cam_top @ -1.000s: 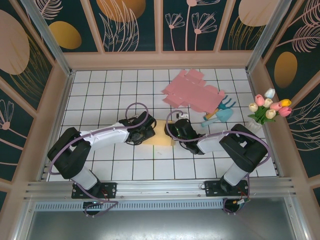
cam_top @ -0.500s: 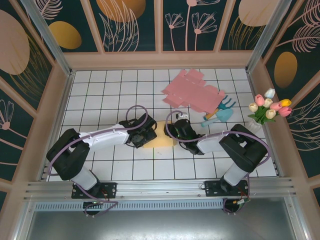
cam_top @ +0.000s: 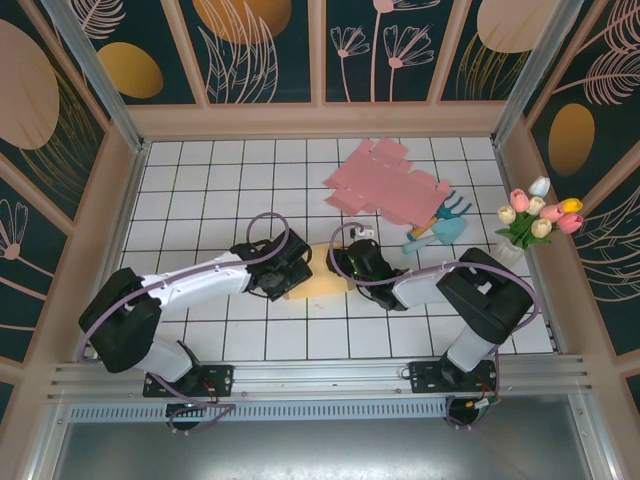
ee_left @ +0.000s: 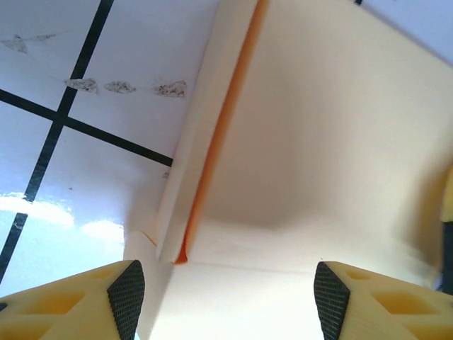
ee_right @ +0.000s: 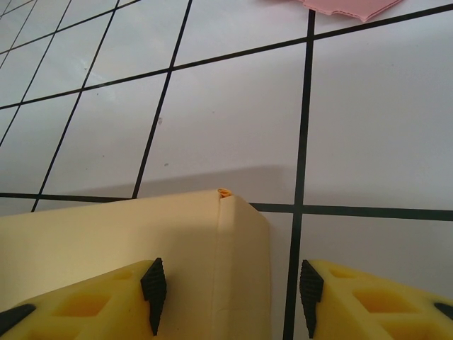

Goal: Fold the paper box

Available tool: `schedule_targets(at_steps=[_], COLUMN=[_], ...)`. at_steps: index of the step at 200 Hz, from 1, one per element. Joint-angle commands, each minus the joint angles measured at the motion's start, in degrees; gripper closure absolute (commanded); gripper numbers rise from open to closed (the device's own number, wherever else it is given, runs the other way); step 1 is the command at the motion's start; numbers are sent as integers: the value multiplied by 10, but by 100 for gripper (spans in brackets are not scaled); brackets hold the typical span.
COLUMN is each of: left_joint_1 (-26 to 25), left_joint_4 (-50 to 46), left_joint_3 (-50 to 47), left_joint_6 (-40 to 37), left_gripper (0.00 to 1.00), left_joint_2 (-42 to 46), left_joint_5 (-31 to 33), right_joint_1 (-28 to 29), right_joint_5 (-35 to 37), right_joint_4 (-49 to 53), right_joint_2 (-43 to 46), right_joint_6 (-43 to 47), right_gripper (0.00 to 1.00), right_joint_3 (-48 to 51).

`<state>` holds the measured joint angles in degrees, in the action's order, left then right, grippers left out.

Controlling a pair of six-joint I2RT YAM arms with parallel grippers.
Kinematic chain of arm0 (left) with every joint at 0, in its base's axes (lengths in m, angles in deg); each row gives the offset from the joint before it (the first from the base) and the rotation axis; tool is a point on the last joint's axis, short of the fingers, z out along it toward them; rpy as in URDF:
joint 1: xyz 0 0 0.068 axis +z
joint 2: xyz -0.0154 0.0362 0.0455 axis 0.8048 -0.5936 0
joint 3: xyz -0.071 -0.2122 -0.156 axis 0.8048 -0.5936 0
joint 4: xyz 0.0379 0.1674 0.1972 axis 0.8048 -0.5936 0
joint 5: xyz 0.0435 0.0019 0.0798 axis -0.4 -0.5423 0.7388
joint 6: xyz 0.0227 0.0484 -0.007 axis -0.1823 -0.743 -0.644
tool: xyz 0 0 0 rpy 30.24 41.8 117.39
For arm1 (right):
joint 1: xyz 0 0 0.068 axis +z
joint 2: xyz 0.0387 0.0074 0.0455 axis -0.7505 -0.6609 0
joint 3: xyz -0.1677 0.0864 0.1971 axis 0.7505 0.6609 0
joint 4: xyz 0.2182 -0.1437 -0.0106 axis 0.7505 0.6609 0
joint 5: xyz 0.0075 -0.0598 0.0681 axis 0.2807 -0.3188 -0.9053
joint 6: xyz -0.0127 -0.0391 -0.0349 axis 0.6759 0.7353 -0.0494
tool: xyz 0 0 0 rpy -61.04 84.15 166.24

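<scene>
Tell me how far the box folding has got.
Done: the cream box has a side creased up along a fold in the left wrist view, and a formed corner in the right wrist view. In hand: the left jaws and right jaws, both open, straddle it from opposite ends. Left: it looks only partly shaped, and the pink sheet lies flat.
</scene>
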<state>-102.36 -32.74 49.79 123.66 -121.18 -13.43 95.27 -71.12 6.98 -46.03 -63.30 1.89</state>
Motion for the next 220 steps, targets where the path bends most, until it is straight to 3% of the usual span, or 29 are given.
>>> schedule_targets(at_steps=[1, 132, 146, 220], left_joint_1=[-4, -4, -4, -3], left_joint_4=[0, 51, 55, 30], left_joint_3=[-18, -39, -37, -40], left_joint_6=[33, 64, 63, 65], left_gripper=[33, 37, 41, 41], left_joint_2=[23, -34, -34, -22], left_joint_5=[7, -27, -24, 19], right_joint_1=[15, 19, 19, 20], right_joint_5=[-11, -3, -3, 0], right_joint_4=[73, 75, 73, 73], right_joint_2=[-28, -25, -25, -19], right_joint_6=[6, 5, 5, 6], right_gripper=[44, 44, 44, 44], right_joint_3=[14, 18, 19, 26])
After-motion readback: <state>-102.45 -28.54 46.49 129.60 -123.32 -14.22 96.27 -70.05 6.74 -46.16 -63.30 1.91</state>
